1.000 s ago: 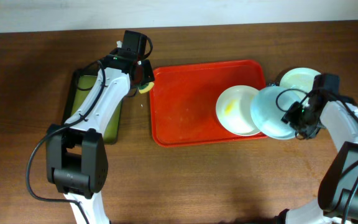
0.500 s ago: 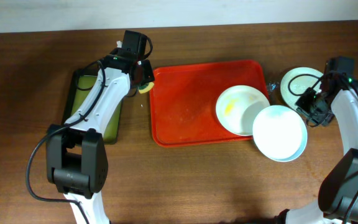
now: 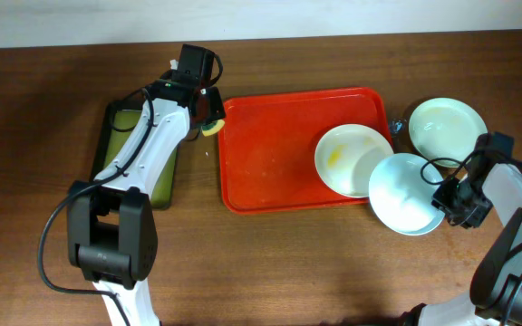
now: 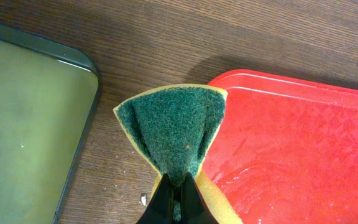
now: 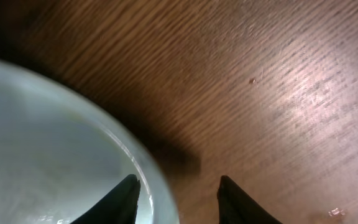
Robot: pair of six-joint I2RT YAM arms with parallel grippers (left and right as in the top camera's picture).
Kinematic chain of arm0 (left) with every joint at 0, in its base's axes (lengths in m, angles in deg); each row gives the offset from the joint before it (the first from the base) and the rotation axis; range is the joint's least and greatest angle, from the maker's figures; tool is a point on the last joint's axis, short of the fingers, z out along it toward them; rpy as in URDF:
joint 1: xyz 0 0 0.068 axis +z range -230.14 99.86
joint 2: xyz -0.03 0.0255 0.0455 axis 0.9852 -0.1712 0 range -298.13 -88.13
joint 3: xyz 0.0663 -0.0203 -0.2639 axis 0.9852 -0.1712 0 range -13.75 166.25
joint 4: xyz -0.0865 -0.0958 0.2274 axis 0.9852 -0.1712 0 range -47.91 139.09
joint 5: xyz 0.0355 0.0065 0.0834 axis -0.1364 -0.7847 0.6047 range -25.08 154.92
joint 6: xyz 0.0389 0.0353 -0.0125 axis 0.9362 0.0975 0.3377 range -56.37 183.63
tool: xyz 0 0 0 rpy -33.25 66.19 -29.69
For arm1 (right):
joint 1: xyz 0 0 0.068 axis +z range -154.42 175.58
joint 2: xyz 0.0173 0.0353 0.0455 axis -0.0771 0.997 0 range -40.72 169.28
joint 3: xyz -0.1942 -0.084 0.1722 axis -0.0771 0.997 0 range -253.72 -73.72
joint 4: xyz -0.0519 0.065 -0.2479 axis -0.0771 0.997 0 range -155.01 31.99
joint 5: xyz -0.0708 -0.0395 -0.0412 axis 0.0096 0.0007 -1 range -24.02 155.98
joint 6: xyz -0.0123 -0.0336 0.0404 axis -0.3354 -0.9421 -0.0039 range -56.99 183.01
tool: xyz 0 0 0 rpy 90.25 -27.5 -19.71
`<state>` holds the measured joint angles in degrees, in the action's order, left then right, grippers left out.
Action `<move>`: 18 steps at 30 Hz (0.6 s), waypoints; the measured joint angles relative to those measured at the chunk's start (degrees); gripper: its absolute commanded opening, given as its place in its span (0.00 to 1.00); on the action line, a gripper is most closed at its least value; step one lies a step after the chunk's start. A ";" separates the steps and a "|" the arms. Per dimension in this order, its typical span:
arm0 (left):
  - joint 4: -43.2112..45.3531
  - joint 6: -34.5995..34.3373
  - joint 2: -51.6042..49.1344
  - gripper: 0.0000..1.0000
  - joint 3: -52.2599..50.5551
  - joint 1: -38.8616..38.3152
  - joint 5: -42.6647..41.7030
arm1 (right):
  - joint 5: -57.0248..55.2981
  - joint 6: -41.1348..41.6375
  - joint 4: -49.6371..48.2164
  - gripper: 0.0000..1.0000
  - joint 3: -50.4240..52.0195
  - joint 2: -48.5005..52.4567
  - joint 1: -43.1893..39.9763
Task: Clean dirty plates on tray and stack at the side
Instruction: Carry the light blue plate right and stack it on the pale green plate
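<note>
The red tray (image 3: 279, 154) lies in the middle of the table. A cream-white plate (image 3: 344, 156) with a yellow smear sits on the tray's right part. A pale blue-green plate (image 3: 404, 192) lies at the tray's front right corner, overlapping the cream plate's edge. Another pale plate (image 3: 447, 127) rests on the table to the right of the tray. My right gripper (image 3: 449, 203) is open and straddles the blue-green plate's right rim (image 5: 42, 143), one finger over the plate (image 5: 178, 180). My left gripper (image 3: 210, 116) is shut on a green-and-yellow sponge (image 4: 173, 130) above the tray's back left corner (image 4: 303, 149).
A dark tray with an olive-green inside (image 3: 139, 154) lies left of the red tray, under my left arm; it also shows in the left wrist view (image 4: 23, 124). A small crumb (image 4: 143, 199) lies on the wood beside the sponge.
The blue-green plate went from tilted at the tray's right edge to lying flat at its front right corner. My right gripper moved back, then forward to that plate's right rim. The left arm stayed still.
</note>
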<state>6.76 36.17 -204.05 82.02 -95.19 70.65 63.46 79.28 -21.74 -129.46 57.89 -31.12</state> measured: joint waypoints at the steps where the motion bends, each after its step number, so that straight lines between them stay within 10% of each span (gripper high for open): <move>1: 0.02 0.00 0.00 0.00 0.00 0.00 0.02 | 0.09 0.00 -0.94 0.36 1.18 0.00 -0.17; 4: -0.02 0.00 0.00 0.00 0.00 0.00 0.00 | 1.57 0.02 -4.61 0.04 3.32 -0.90 -0.22; 13: 0.02 0.00 0.00 0.00 0.00 0.00 0.00 | 8.59 -2.91 4.87 0.04 -10.01 -6.43 -0.28; 18: 0.07 0.00 0.00 0.00 0.00 0.00 0.02 | 13.07 -4.24 -6.32 0.04 -16.39 -9.11 -0.26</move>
<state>6.83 36.17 -204.05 82.02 -95.19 70.68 76.53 75.04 -28.06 -145.86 48.77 -31.38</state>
